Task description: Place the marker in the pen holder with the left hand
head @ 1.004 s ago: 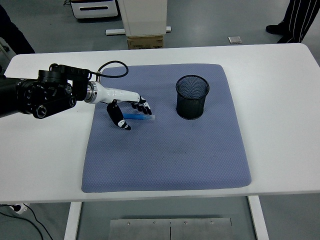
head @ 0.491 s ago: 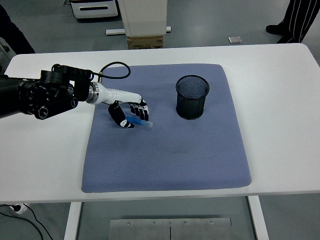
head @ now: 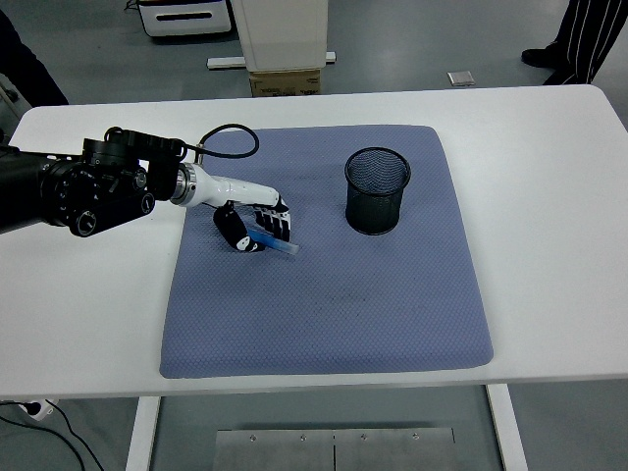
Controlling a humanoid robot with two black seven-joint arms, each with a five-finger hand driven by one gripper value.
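A blue marker (head: 277,243) sits in my left hand (head: 253,227) over the left part of the blue mat (head: 334,294), its free end slanting down to the right. The hand's fingers are curled around the marker's upper half, thumb underneath. A black mesh pen holder (head: 377,190) stands upright on the mat, to the right of the hand and about a hand's width away. Nothing shows inside it from here. The right arm is out of sight.
The white table (head: 549,196) carries the mat in its middle. A black cable (head: 226,132) loops above my left wrist. A cardboard box (head: 285,80) and a white stand sit behind the far edge. A person's legs (head: 579,39) show at the top right.
The fingers have curled around the marker, which lay flat on the mat one second ago. It is now tilted, and the hand has moved slightly to the right.
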